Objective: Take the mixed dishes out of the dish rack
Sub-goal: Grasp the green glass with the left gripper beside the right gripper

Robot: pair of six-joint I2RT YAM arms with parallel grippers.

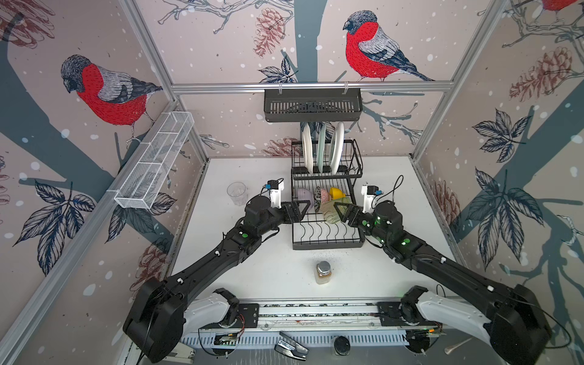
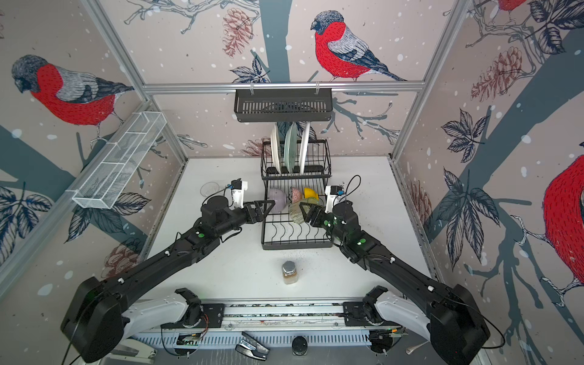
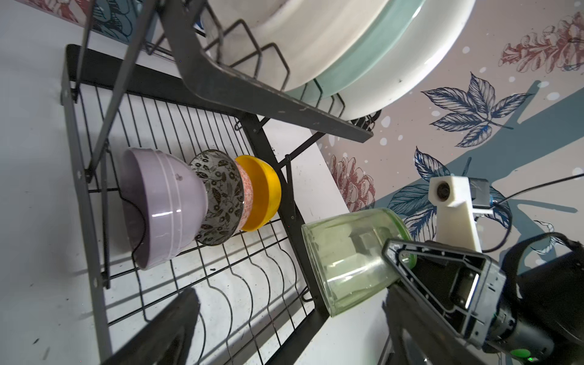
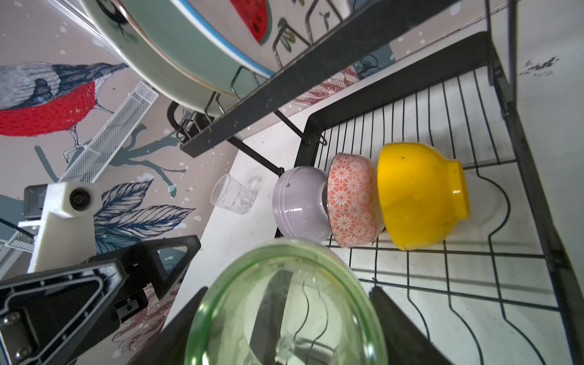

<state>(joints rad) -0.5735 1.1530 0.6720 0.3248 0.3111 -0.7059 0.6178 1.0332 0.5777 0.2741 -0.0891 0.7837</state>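
Observation:
The black dish rack (image 1: pixel 328 243) (image 2: pixel 297 245) stands mid-table. Three plates stand upright in its raised tier: white (image 1: pixel 307 148), pale green (image 1: pixel 321 147) and the watermelon one (image 4: pixel 249 19). A lilac bowl (image 3: pixel 164 205), a pink-patterned bowl (image 4: pixel 350 199) and a yellow bowl (image 4: pixel 417 196) lean in a row on the lower tier. My right gripper (image 1: pixel 339 213) (image 4: pixel 289 294) is shut on the green tumbler (image 1: pixel 330 210) (image 3: pixel 344 259), tilted above the lower tier. My left gripper (image 1: pixel 301 213) (image 3: pixel 290 316) is open and empty at the rack's left side, beside the lilac bowl. A clear tumbler (image 1: pixel 236 192) (image 4: pixel 232 197) stands on the table to the left.
A silver-capped jar of brown powder (image 1: pixel 323 272) (image 2: pixel 289 272) stands in front of the rack. A long black slotted basket (image 1: pixel 313 104) hangs on the back rail above the plates. A white mesh tray (image 1: pixel 155 161) is fixed to the left wall.

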